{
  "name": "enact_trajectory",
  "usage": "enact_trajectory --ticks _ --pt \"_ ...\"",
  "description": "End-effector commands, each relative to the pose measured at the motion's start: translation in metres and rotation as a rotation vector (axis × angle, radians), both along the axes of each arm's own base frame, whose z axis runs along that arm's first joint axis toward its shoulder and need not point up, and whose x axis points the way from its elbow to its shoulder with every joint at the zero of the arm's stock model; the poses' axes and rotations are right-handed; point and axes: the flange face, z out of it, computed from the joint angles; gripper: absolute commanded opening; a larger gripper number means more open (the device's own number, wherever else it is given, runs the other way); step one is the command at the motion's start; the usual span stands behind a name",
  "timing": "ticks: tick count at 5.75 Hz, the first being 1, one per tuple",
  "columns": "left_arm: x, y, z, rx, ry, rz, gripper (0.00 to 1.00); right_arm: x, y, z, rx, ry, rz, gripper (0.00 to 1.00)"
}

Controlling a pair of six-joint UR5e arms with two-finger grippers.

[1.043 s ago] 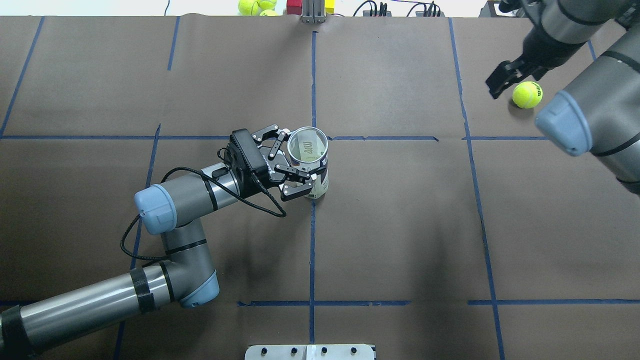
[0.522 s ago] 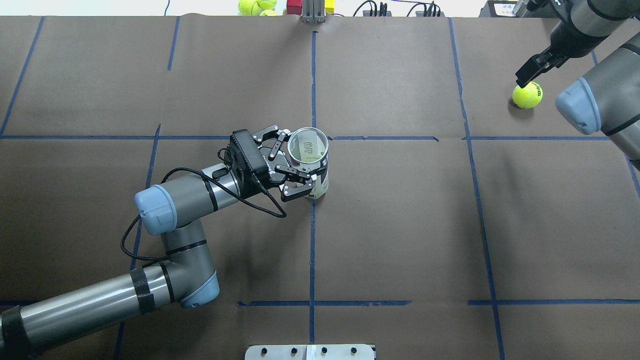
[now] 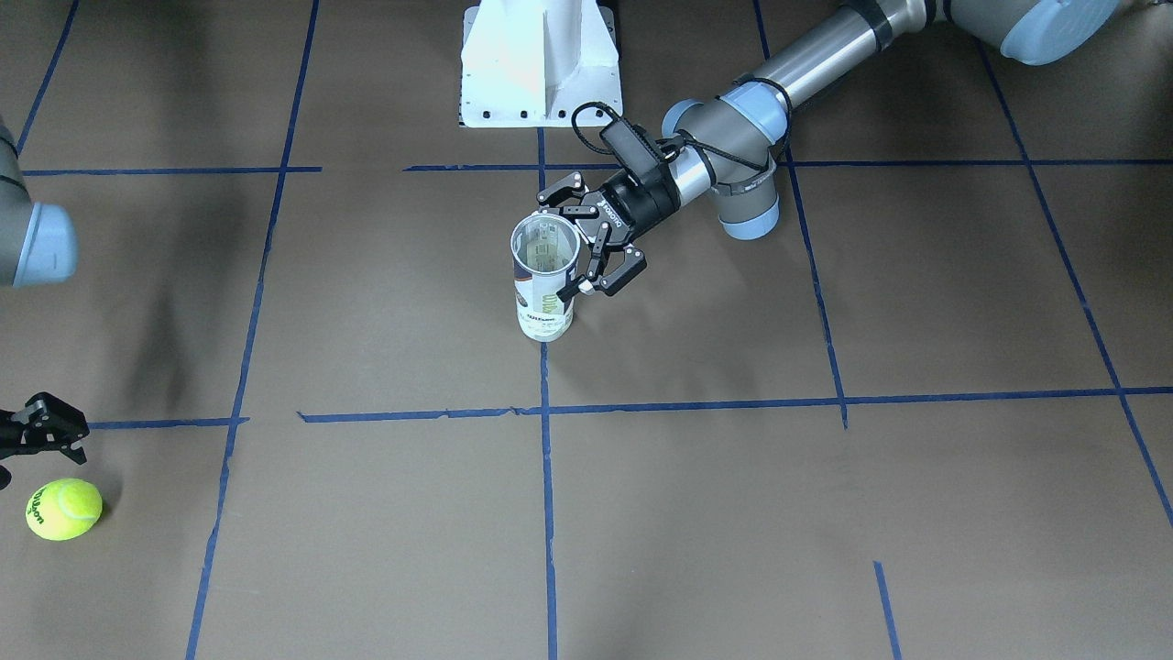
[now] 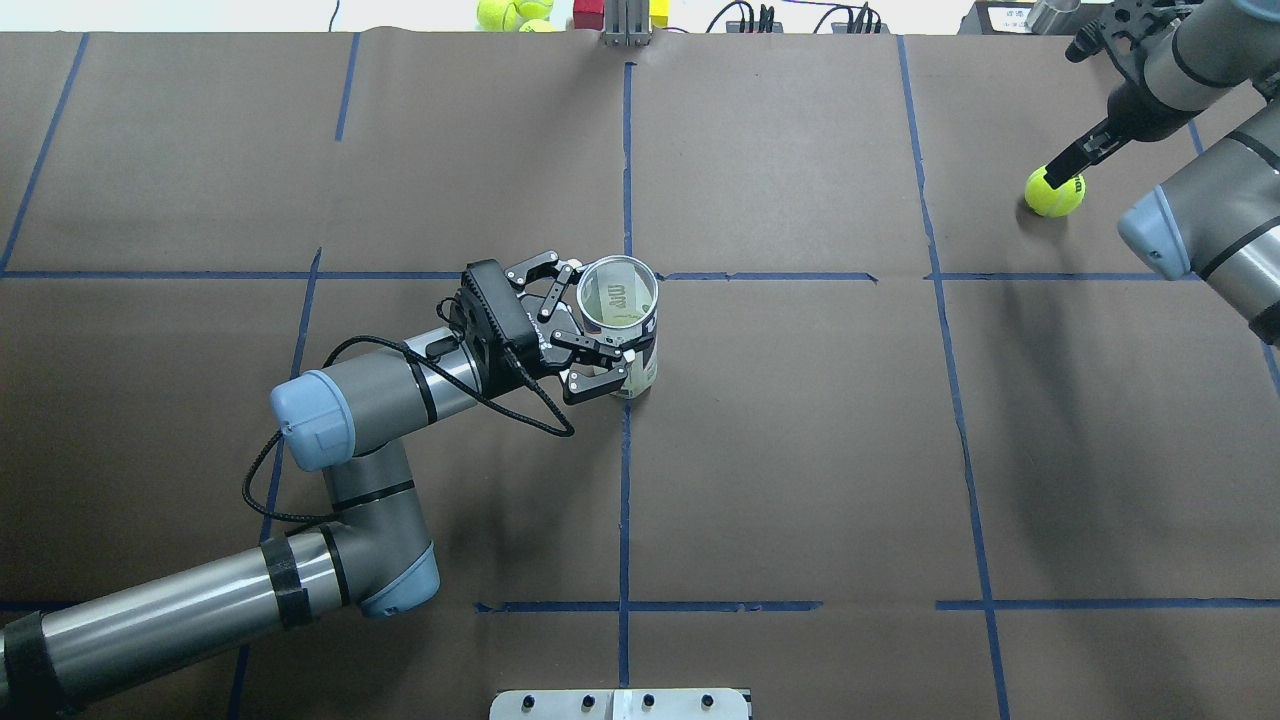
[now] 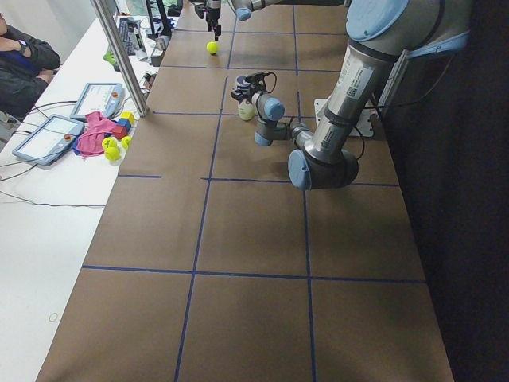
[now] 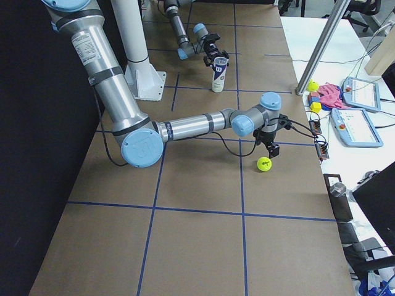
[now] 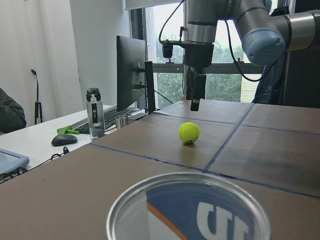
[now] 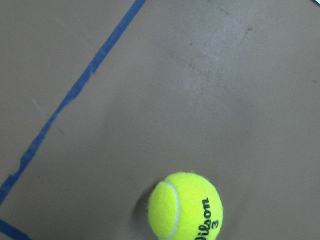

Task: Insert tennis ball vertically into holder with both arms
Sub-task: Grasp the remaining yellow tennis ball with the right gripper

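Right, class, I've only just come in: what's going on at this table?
The left gripper is closed around the clear tennis-ball tube, which stands upright and empty near the middle of the table. The right gripper hangs open just above a Wilson tennis ball lying far off to the robot's right, not touching it. No ball is in the tube yet.

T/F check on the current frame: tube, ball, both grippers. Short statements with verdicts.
1. The holder stands upright with its mouth open. True.
2. The tennis ball is inside the holder. False: it lies on the table, far from the holder.
3. The left gripper has its fingers on either side of the holder. True.
4. The right gripper grips the tennis ball. False: it hangs above the tennis ball, clear of it.
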Motion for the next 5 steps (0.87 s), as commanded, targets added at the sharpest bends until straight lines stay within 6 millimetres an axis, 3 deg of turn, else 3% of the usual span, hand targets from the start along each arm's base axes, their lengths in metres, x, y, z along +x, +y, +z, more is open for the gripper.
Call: enact_trajectory --ticks 1,3,5 --pt "0.001 0.001 0.000 0.000 0.000 0.002 0.96 -0.013 -0.002 0.035 -0.014 0.022 -0.024 0.99" --pt "0.001 0.001 -0.001 0.001 0.001 0.002 0.96 -0.030 0.000 0.053 -0.004 0.059 -0.032 0.99" --pt "0.001 0.001 0.000 0.000 0.000 0.002 0.96 -0.039 -0.002 0.048 0.006 0.067 -0.033 0.94"
